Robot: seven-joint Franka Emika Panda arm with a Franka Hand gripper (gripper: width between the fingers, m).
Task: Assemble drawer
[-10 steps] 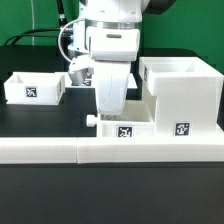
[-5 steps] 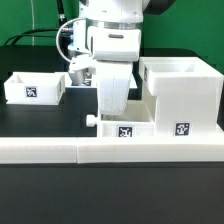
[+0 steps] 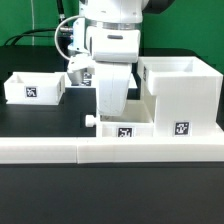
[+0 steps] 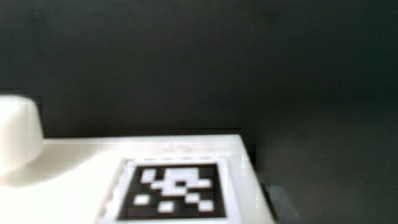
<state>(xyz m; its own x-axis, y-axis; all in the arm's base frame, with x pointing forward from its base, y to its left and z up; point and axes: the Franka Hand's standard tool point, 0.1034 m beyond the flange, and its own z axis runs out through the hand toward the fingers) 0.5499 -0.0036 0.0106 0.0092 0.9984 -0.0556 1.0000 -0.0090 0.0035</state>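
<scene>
The big boxy white casing (image 3: 180, 92) stands at the exterior view's right, with a tag on its front. A small knobbed tray (image 3: 125, 130) lies right beside it, its knob (image 3: 90, 120) pointing to the exterior view's left. My gripper (image 3: 110, 116) reaches straight down onto this tray's rear part; its fingertips are hidden by the hand and the tray wall. The wrist view shows this tray's white face (image 4: 98, 152) and tag (image 4: 178, 190) very close and blurred, with no fingertips clear. A second tray (image 3: 35, 88) stands apart at the exterior view's left.
A long low white wall strip (image 3: 100, 152) runs along the front, touching the tray and casing. The table top (image 3: 40, 120) is black. A cable loop (image 3: 65, 40) hangs by the arm.
The cable loop beside the arm has shifted a little. The gripper, the trays and the casing stay where they were.
</scene>
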